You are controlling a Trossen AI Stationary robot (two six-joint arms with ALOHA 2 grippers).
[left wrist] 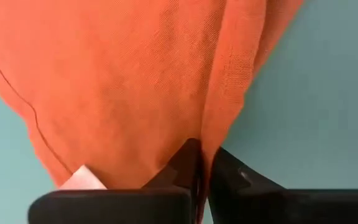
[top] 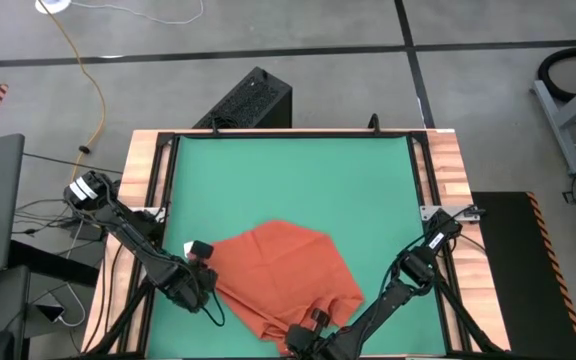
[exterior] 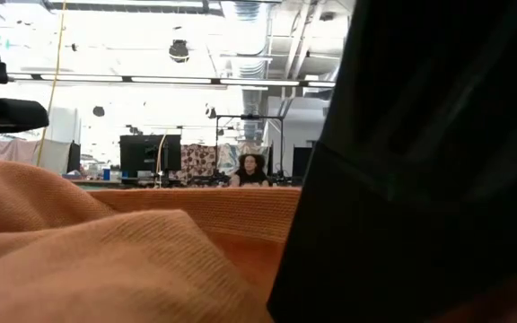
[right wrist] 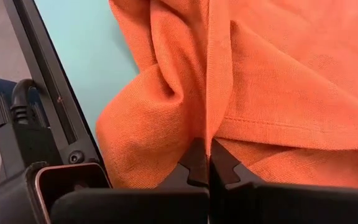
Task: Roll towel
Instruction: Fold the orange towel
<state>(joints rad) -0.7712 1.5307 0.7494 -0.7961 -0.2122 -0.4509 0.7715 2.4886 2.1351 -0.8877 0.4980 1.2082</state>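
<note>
Nothing is being rolled yet: the towel (top: 283,275), crumpled on the green mat (top: 298,180), is being pinched by the closed left pincer (top: 205,281) and the closed right pincer (top: 308,335).

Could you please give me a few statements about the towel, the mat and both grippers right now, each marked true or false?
1. The orange-red soft cloth towel lies crumpled on the green rectangular mat. True.
2. The left gripper has its jaws shut on a fold of the towel. True.
3. The right gripper hovers open, far from the towel. False: its jaws are shut on the towel's fabric.
4. The towel is already rolled into a tight cylinder. False: it is loosely bunched, not rolled.
5. The towel lies at the mat's far edge. False: it lies near the near edge, between both arms.
</note>
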